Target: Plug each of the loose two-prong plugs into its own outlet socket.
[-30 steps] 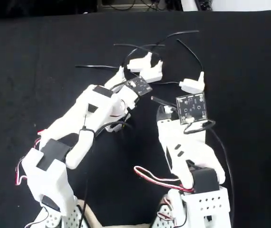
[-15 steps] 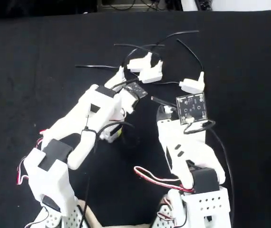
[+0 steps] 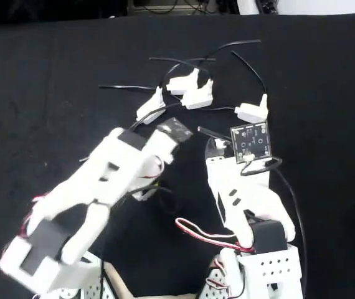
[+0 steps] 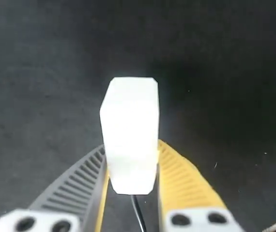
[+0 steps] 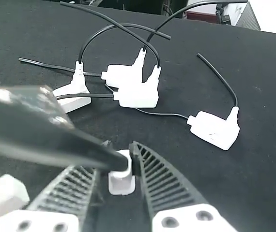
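Your left gripper (image 4: pixel 130 162) has pulled back, clamped on an outlet socket. The right gripper (image 5: pixel 119 162) clamps a white part (image 5: pixel 121 182). Opening the left gripper is likely next.

right gripper (image 5: pixel 120 153) (pinching small white piece (image 5: pixel 119 180)), ahead: bunch of white plugs (image 5: pixel 128 87) and black cords (image 5: pixel 46 65), pretty tight
its left: left arm (image 5: pixel 36 130) cuts across, just beside the fingers
ahead-right: lone plug (image 5: pixel 214 129), bare table (image 5: pixel 264 96) around it
left gripper (image 4: pixel 130 159), ahead: open table past the white block (image 4: pixel 128 121) it's clamping
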